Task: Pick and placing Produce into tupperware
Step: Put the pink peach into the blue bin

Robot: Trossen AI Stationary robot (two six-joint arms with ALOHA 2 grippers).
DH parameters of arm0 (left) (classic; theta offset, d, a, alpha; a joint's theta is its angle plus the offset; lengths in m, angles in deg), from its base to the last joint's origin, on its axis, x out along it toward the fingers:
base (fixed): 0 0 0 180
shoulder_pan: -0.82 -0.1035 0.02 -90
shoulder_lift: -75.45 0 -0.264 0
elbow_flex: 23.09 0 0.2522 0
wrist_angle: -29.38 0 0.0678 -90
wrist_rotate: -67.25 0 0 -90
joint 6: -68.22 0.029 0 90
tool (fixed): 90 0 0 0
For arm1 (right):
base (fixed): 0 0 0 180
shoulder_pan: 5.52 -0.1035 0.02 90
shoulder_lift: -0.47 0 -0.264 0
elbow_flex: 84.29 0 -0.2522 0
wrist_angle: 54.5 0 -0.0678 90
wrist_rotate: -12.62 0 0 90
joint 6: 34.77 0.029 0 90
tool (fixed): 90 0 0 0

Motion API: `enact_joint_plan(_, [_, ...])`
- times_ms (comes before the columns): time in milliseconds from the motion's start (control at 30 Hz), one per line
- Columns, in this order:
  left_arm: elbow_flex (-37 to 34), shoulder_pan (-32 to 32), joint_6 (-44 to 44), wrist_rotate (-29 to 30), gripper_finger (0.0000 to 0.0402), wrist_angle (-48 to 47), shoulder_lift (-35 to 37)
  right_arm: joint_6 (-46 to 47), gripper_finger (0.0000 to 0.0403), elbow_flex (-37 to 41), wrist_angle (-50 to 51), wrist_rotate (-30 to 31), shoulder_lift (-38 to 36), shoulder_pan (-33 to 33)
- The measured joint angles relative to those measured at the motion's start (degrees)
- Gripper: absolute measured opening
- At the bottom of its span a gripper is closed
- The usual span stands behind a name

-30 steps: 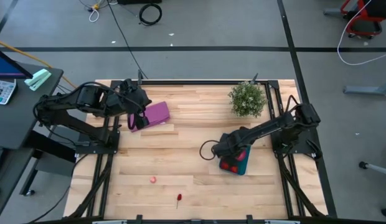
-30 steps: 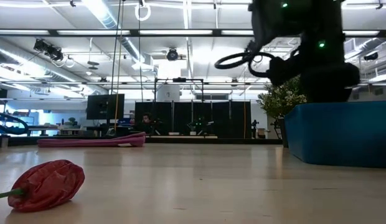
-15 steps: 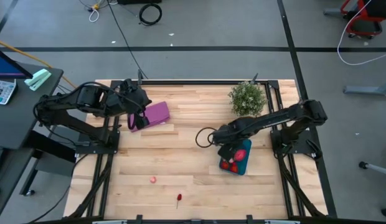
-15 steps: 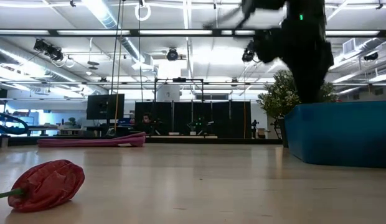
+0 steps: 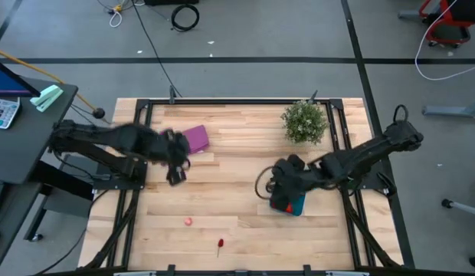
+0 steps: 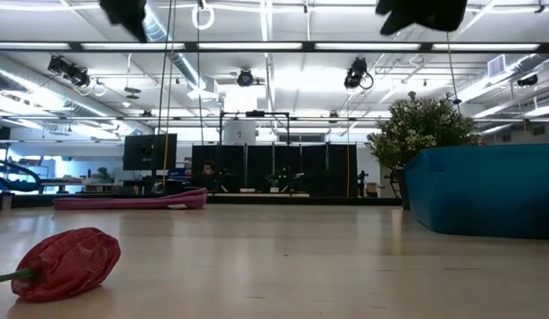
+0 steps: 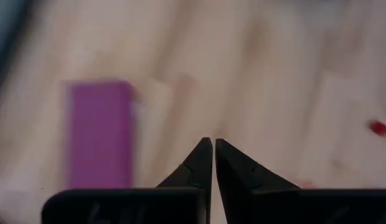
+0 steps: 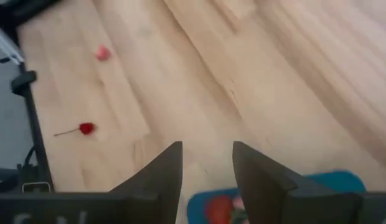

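Note:
The teal tupperware [image 5: 296, 205] sits right of the table's middle, with red produce [image 8: 218, 208] lying inside it. My right gripper [image 5: 277, 184] hovers open above its left end and touches nothing. A small pink piece [image 5: 188, 221] and a red piece with a stem [image 5: 220, 244] lie on the wood near the near edge; both also show in the right wrist view, the pink piece [image 8: 103, 53] and the red piece [image 8: 86, 129]. A red pepper [image 6: 66, 261] lies close to the low camera. My left gripper [image 5: 176, 175], shut and empty, hangs over bare wood left of centre.
A flat purple rectangle [image 5: 196, 138] lies toward the far left, just beyond my left gripper. A bushy potted plant [image 5: 304, 121] stands at the far right, behind the tupperware. Bare wood spreads between the two arms and toward the near edge.
My right gripper has risen from low over the tupperware until only its tip shows at the top of the low view. My left arm has swung from beside the purple rectangle toward the near edge and the table's middle, moving fast.

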Motion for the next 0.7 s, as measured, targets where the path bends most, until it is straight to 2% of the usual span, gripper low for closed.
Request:
enact_joint_plan(200, [-16.7,8.7,-10.4,-12.1,0.0019,15.2,0.0,-3.9,0.0146,0.0,-1.0,7.5,0.3,-5.4])
enact_joint_plan(300, [-25.4,13.4,-16.6,-17.1,0.0022,29.7,0.0,-5.7,0.0146,0.0,-1.1,10.2,1.0,-6.6])
enact_joint_plan(400, [-32.8,18.6,-18.9,-22.2,0.0029,45.9,-0.1,-7.4,0.0145,0.0,-1.2,12.6,1.6,-7.0])
enact_joint_plan(500, [-37.1,23.1,-19.8,-22.9,0.0034,56.3,-0.1,-8.1,0.0144,0.0,-1.2,14.4,1.9,-7.0])
enact_joint_plan(700, [-38.4,26.7,-23.9,-21.3,0.0037,57.7,-1.0,-9.0,0.0145,0.0,-1.4,17.6,1.9,-6.4])
